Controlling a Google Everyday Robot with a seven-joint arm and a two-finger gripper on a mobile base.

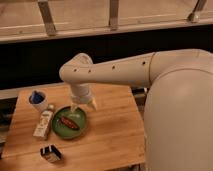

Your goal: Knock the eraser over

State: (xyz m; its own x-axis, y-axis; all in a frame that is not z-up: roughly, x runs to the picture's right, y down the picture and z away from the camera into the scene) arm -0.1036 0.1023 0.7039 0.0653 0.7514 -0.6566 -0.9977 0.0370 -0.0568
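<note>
The eraser [50, 153], a small black block with a pale side, stands near the front left edge of the wooden table [112, 130]. My gripper [83, 106] hangs from the white arm over the table's middle, well above the far edge of the green plate [57, 129]. Its two pale fingers are spread apart and hold nothing. The gripper is well behind and to the right of the eraser, with the plate between them.
A reddish-brown item [68, 122] lies on the green plate. A whitish labelled bottle [44, 123] lies left of the plate. A white cup with a blue item in it stands at the back left. My white body [180, 120] fills the right side.
</note>
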